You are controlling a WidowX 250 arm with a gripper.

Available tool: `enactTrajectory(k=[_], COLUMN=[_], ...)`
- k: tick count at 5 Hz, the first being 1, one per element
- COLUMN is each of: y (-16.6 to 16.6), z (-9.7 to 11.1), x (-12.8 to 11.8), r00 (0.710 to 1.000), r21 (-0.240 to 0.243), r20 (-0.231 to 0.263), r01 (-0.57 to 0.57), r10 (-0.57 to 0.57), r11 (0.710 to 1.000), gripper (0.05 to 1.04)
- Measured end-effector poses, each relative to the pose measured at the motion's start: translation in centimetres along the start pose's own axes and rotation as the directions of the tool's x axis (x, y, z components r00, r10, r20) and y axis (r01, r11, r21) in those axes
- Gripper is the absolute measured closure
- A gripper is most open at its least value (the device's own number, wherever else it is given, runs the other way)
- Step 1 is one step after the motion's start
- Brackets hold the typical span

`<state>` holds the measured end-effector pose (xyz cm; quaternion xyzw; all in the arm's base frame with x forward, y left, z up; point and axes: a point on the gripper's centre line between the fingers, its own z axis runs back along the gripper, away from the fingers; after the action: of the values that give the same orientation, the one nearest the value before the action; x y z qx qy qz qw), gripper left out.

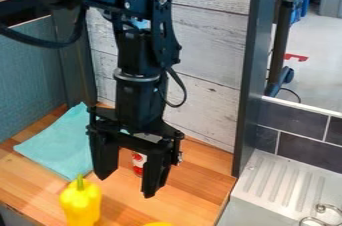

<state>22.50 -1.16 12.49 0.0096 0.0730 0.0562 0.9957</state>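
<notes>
My gripper (123,186) hangs down over the wooden counter, its two fingers spread with nothing held between them. Behind the fingers, partly hidden, stands a small red-and-white can (139,164). A yellow pepper (81,203) with a green stem stands upright at the lower left, below and left of the gripper's left finger. A light teal cloth (59,145) lies on the counter at the left, its right side partly behind the gripper. At the bottom edge, part of another yellow object (158,224) shows.
The wooden counter (200,172) is bounded behind by a whitewashed plank wall and at left by a blue-grey panel. A dark upright post (252,80) stands to the right. Beyond it are a metal ribbed drainboard (284,182), dark tiles and metal rings (322,215).
</notes>
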Motion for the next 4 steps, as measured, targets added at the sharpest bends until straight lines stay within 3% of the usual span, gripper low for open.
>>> enactTrajectory(k=[1,2,3,4], y=[0.0,0.4,0.2,0.3], z=[-0.4,-1.5,-2.2,-3.9], x=[-0.1,0.2,0.4,0.7], r00=[1.000,0.982,0.941,0.891], r21=[0.003,0.033,0.051,0.062], r20=[-0.018,-0.077,-0.120,-0.203], r01=[0.003,0.178,0.323,0.426], r10=[-0.003,-0.175,-0.315,-0.407], r11=[1.000,0.983,0.945,0.902], gripper=[0.083,0.083,0.083,0.083])
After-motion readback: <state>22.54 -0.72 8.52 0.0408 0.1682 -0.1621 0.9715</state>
